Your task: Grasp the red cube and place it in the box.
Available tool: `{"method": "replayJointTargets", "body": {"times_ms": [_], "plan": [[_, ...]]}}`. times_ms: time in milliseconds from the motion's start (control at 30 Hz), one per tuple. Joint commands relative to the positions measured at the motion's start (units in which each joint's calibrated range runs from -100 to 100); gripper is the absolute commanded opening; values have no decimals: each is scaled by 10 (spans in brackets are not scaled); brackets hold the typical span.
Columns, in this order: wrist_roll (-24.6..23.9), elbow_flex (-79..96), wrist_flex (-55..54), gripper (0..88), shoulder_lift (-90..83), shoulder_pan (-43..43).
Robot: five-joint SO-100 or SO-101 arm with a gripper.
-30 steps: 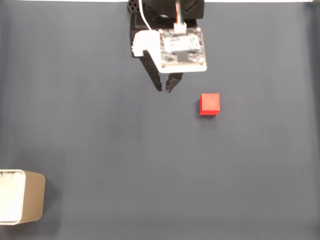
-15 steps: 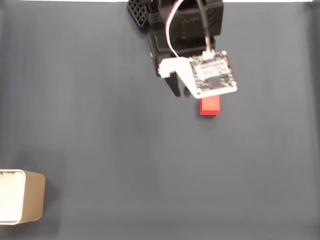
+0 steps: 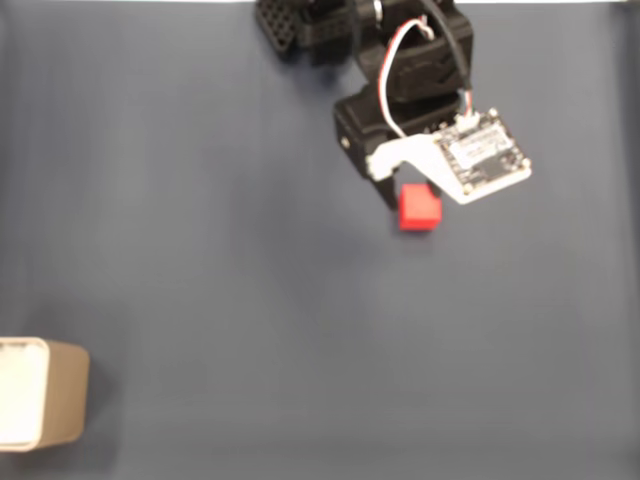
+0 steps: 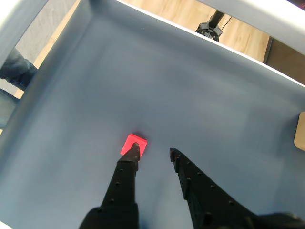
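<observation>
The red cube (image 3: 421, 209) lies on the dark mat in the upper middle of the fixed view. The arm reaches down from the top edge, and its white camera board covers the area just right of the cube. One dark finger (image 3: 390, 196) shows at the cube's left side. In the wrist view my gripper (image 4: 153, 151) is open, with a narrow empty gap between the jaws. The left fingertip (image 4: 135, 149) overlaps the near edge of the red cube (image 4: 133, 142), which sits off to the left of the gap. The tan box (image 3: 45, 405) stands at the bottom left corner.
The dark blue-grey mat (image 3: 250, 300) covers the whole table. In the wrist view a pale raised rim (image 4: 248, 52) borders the mat, with wooden floor and a stand (image 4: 209, 28) beyond it. A corner of the box (image 4: 300, 131) shows at the right edge.
The arm has swung to the right and reached forward. The gripper went from left of the cube to right at it. The cube and the box have not moved.
</observation>
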Motion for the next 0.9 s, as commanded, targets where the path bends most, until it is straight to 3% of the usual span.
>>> {"method": "replayJointTargets", "body": {"times_ms": [0,300,867], "plan": [[12,32,-39,186,-40,-16],[22,126,-81,267,-85,-38],[40,237,-138,323,-124,-46]]}}
